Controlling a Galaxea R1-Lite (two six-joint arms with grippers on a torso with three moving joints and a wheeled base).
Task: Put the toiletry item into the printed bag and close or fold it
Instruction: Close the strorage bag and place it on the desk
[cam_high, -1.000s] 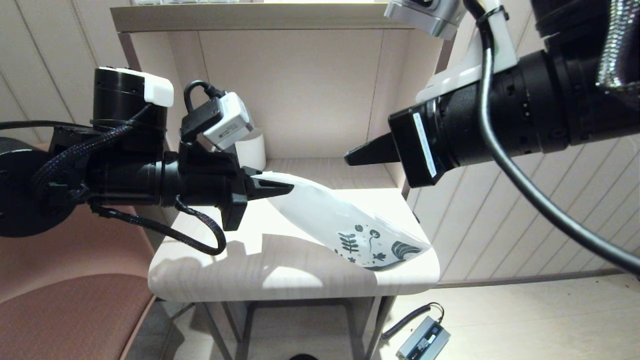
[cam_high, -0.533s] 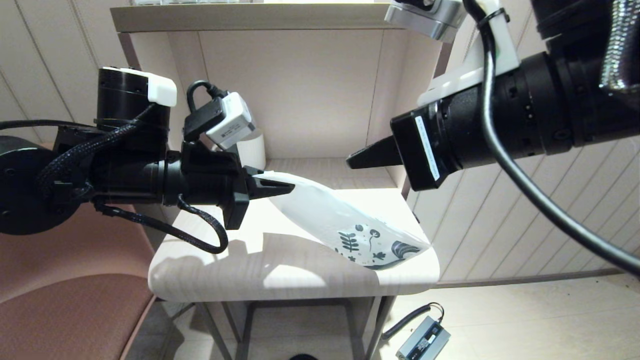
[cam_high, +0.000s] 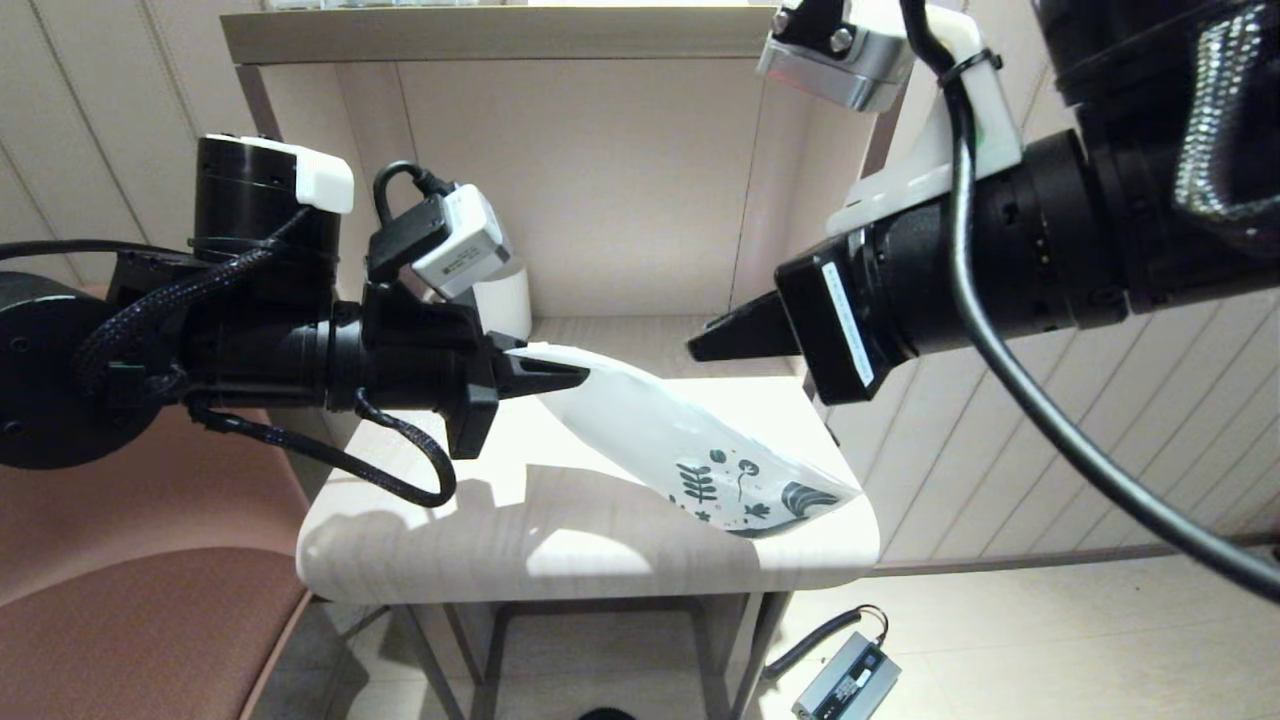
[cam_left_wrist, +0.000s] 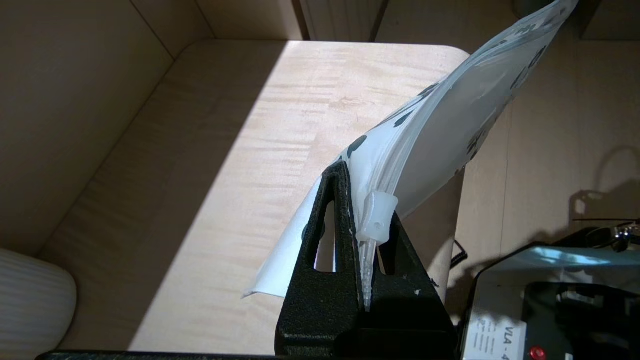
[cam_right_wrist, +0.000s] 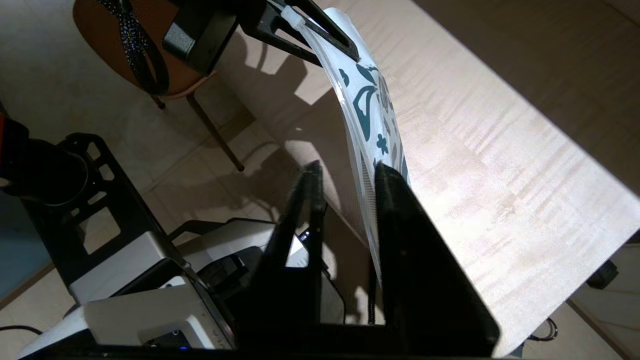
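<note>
The printed bag (cam_high: 680, 440) is a white pouch with dark blue leaves at its lower end. It slopes from my left gripper (cam_high: 575, 375) down to the table's (cam_high: 430, 540) front right corner. The left gripper (cam_left_wrist: 362, 200) is shut on the bag's (cam_left_wrist: 450, 115) zip top, right beside the white slider (cam_left_wrist: 376, 220). My right gripper (cam_high: 700, 345) hangs open just above the bag's middle, apart from it. In the right wrist view the bag (cam_right_wrist: 370, 110) runs between the spread fingers of that gripper (cam_right_wrist: 348, 167). The comb does not show plainly.
A white ribbed mug (cam_high: 505, 300) stands at the back left of the table, behind the left gripper. Shelf walls close in the back and both sides. A brown chair (cam_high: 150, 620) is at the left. A grey device (cam_high: 845, 680) lies on the floor.
The right gripper has dropped slightly toward the bag and its wrist has turned a little. The left gripper and the bag have stayed put.
</note>
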